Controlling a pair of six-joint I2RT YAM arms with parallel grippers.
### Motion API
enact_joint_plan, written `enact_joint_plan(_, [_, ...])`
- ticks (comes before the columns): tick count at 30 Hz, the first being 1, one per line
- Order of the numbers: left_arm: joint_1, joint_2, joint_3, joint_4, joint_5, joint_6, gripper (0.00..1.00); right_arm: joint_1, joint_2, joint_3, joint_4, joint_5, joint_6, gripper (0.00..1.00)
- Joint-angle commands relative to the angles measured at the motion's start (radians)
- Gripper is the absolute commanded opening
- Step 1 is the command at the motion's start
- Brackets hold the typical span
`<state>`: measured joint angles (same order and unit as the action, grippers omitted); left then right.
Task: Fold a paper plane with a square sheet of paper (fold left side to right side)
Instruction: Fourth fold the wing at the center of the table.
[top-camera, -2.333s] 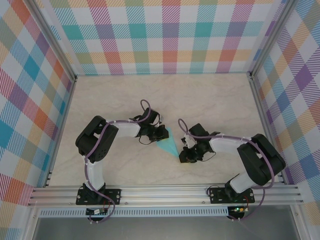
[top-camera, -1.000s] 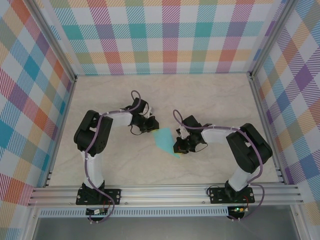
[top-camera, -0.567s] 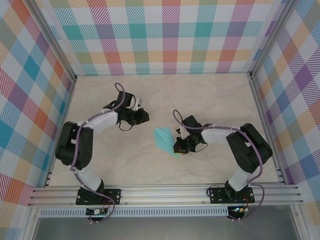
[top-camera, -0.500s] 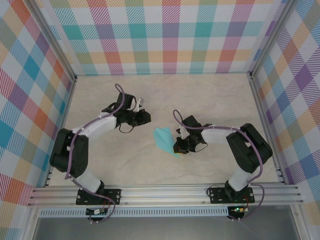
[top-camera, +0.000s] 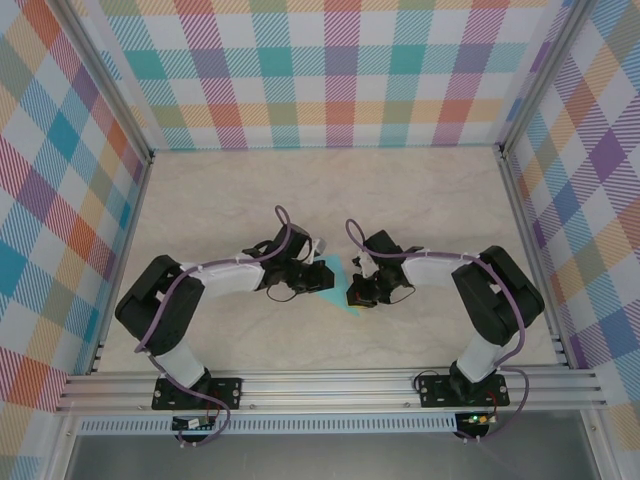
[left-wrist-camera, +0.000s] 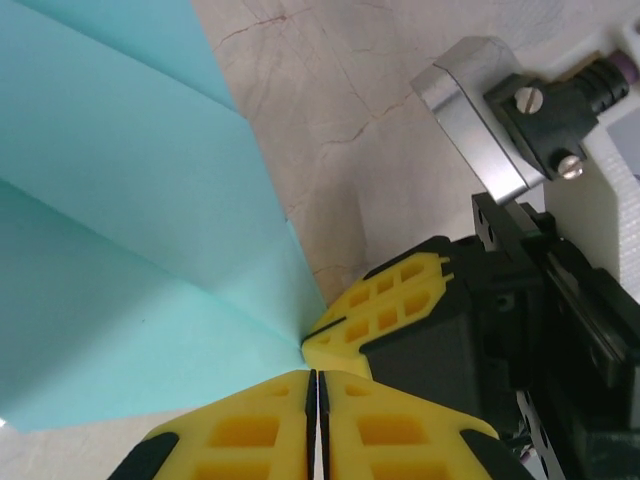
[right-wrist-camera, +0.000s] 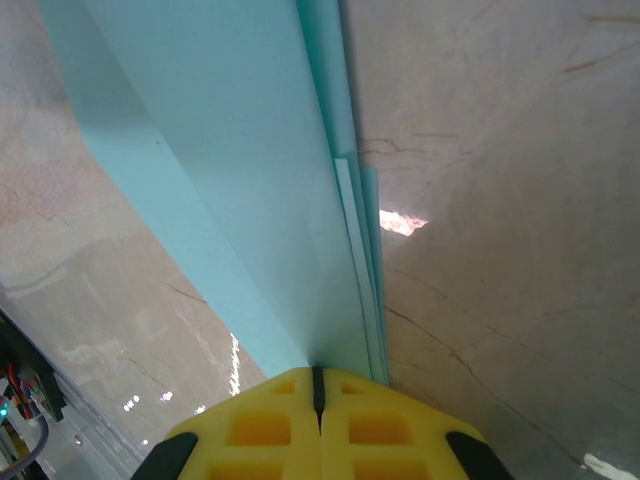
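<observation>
Looking at the top view, I see that the left tool (top-camera: 318, 278) has come back to the sheet of paper (top-camera: 340, 272). Half a second ago this arm was a little up and to the left, just off the sheet, and the left flap stood a little open. Now the left tool sits just at the left edge of the sheet and the flap looks flatter. The right tool (top-camera: 358, 295) has not moved; it stays on the right edge as an anchor.

In the left wrist view, the fingers of the left tool (left-wrist-camera: 315, 385) are closed together, with only a thin line between them. The pointed corner of the sheet of paper (left-wrist-camera: 120, 250) reaches them, but I cannot tell if any paper is caught inside. Behind it I see the right tool (left-wrist-camera: 385, 300), very near.

In the right wrist view, the right tool (right-wrist-camera: 318, 385) is also fully closed. Its tips rest where the stacked layers of the sheet of paper (right-wrist-camera: 230, 180) end; I think it presses them down and does not pinch them.

The sheet lies on the worktop (top-camera: 420, 200) between the two tools, already narrow and pointed. I judge the left-to-right fold is laid over, and the crease is not yet pressed firm.
</observation>
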<state>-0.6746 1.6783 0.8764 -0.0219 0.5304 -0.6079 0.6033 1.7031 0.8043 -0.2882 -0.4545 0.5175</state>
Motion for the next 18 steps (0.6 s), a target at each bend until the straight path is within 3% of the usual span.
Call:
enact_joint_plan(1, [-0.028, 0.032, 0.041, 0.031, 0.002, -0.012, 0.11, 0.01, 0.067, -0.028, -0.119, 0.117, 0.015, 0.0])
enact_joint_plan(18, [-0.073, 0.163, 0.106, 0.048, -0.007, -0.035, 0.08, 0.012, 0.083, -0.015, -0.136, 0.114, 0.0, 0.0])
